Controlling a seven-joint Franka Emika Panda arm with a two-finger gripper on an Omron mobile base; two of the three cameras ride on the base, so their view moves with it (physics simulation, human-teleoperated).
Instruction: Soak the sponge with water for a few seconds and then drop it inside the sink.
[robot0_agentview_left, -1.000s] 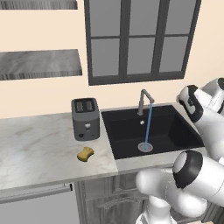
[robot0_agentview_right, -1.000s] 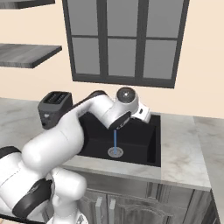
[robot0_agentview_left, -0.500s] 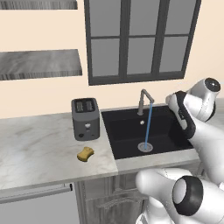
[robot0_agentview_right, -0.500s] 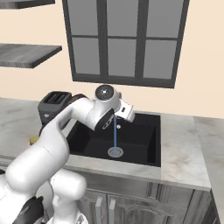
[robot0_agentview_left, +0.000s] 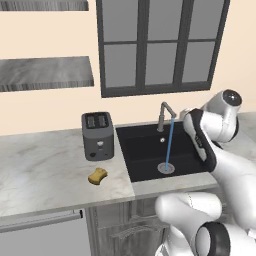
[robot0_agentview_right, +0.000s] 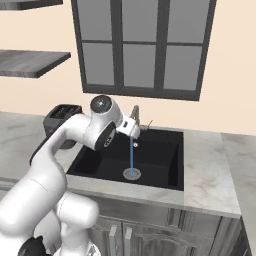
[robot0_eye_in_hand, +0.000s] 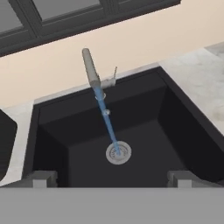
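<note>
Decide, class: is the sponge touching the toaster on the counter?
Apart. The left base view shows bare marble counter between the sponge and the toaster, which stands behind it.

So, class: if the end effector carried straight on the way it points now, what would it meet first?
Judging by the hand view, the open end effector points down into the sink. It would probably meet the black floor near the drain, perhaps brushing the water first; depth is unclear.
</note>
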